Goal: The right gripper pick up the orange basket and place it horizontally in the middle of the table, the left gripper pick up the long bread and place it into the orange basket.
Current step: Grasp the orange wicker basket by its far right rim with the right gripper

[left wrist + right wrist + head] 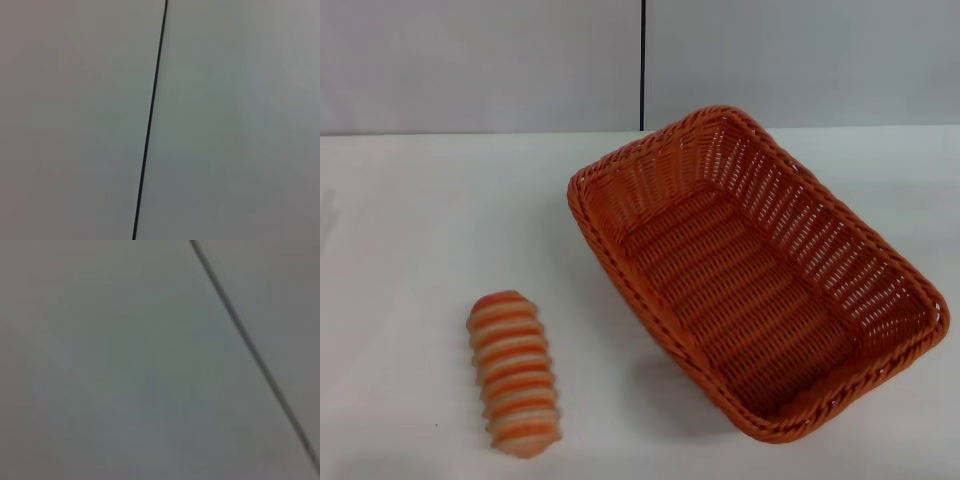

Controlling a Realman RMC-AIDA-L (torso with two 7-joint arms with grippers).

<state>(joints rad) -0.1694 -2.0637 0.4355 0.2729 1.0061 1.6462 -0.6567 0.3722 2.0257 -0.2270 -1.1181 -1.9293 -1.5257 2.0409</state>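
Neither gripper shows in the head view, and both wrist views take in only a pale grey wall (225, 120) crossed by a thin dark seam (150, 120), so there is no telling from here how either claw's fingers stand or where the arms are. Out on the white table (410, 230) the long bread (514, 373) lies on the robot's left, toward the near edge, its orange and cream ridges running across it and its length pointing roughly away from the robot. The orange basket (756, 268) sits to the right of the loaf, well apart from it, resting on the tabletop at a slant, one corner toward the back wall and the opposite one near the right edge. Its woven inside holds nothing.
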